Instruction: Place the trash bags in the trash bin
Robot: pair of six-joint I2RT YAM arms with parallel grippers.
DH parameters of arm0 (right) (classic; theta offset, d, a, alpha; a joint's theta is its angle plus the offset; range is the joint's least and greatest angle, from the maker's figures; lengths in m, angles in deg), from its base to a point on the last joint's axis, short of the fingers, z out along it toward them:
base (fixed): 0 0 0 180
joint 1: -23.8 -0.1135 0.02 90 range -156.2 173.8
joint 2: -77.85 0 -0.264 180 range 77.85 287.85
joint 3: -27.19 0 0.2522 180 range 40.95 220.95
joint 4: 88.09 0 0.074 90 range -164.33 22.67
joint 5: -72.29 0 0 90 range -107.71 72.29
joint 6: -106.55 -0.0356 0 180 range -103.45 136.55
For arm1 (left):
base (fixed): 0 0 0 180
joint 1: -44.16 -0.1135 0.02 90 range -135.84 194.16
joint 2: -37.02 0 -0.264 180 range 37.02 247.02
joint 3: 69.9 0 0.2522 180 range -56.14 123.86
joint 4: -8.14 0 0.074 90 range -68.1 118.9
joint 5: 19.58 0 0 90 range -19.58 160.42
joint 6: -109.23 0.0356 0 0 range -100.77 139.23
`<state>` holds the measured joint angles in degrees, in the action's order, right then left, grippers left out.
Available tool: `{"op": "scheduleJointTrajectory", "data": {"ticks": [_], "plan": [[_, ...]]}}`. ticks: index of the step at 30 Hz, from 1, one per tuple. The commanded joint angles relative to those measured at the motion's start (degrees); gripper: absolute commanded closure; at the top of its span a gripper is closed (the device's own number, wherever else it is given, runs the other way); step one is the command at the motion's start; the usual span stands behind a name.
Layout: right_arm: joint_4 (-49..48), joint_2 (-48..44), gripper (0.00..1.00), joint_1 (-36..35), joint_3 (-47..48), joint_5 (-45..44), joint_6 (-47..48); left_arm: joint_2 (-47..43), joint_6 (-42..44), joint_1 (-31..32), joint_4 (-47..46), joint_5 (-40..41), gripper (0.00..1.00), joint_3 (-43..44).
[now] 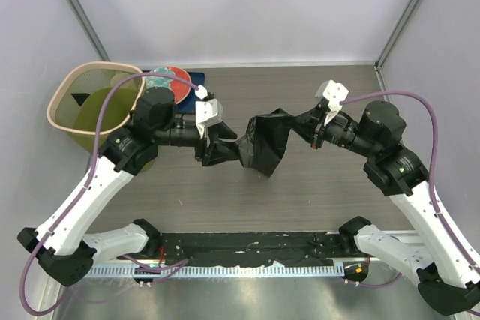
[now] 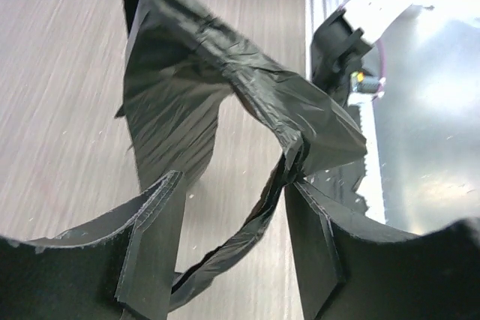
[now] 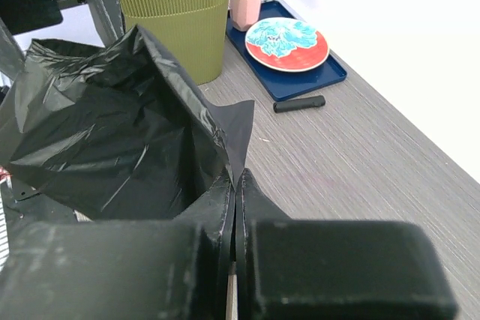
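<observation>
Olive-green and see-through, the one trash bin (image 1: 84, 103) stands at the far left of the wood-grain tabletop (image 1: 315, 200). A dark scrap shows inside it, too small to identify. Just to its right lie one red-and-teal plate (image 1: 174, 82) on one dark blue mat (image 1: 197, 79). The right wrist view adds a single pale pink cup (image 3: 246, 1) on the mat and one short black stick (image 3: 298, 103) beside it.

The left gripper (image 2: 229, 185) reaches toward the middle, its jaws standing apart. A twisted strand of black film runs through the gap without being pinched. Between the two arms hangs the only trash bag (image 1: 262, 144) in view, lifted off the tabletop and well apart from the bin. It is a glossy, crumpled sheet that sags and folds under its own slight weight. The right gripper (image 3: 236, 185) has its jaws closed flat on an edge of that film and appears to carry the bag alone.

The bag looks very light, limp and slick. It should billow, cling or slide rather than keep any shape, and a thin single layer could slip or tear out of a pinch. A bunched fold or the twisted strand looks the surer place to hold. The loose bulk will probably need to be lowered well past the bin's pale rim so that it does not drape over the edge.
</observation>
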<state>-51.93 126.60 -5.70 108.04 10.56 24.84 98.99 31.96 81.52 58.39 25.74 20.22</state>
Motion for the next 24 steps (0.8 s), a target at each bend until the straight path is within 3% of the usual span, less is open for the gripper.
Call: {"op": "scheduleJointTrajectory", "data": {"ticks": [1,3,7,9,11,16,20,24], "plan": [[-3.9,-0.1,0.99,0.1,-0.1,0.5,1.8,1.2,-8.1,-0.2,-7.5,-6.0,0.38,2.5],[-3.8,0.2,0.99,0.1,0.5,-0.5,2.6,1.9,-7.5,-0.2,-7.1,-6.1,0.34,3.2],[-2.7,0.6,0.99,0.1,1.1,-4.2,5.4,5.0,-8.2,-0.2,-3.6,-12.5,0.16,6.2],[-3.1,0.7,0.99,0.1,0.9,-4.3,5.9,6.0,-14.2,-0.3,-5.3,-11.1,0.11,6.9],[-3.5,0.9,0.99,0.1,0.9,-4.1,5.8,5.2,-20.3,-1.6,-14.0,-9.5,0.11,4.5],[-3.7,1.8,0.99,0.0,1.3,-3.5,5.2,7.1,-30.9,-1.2,-22.2,-5.4,0.17,2.0],[-3.8,2.5,0.99,-0.1,1.3,-4.2,4.6,7.9,-32.7,2.6,-26.7,-0.3,0.21,0.6],[-4.6,2.6,0.99,-0.2,1.2,-2.7,3.1,9.6,-29.0,7.4,-28.6,6.2,0.19,0.4]]}}
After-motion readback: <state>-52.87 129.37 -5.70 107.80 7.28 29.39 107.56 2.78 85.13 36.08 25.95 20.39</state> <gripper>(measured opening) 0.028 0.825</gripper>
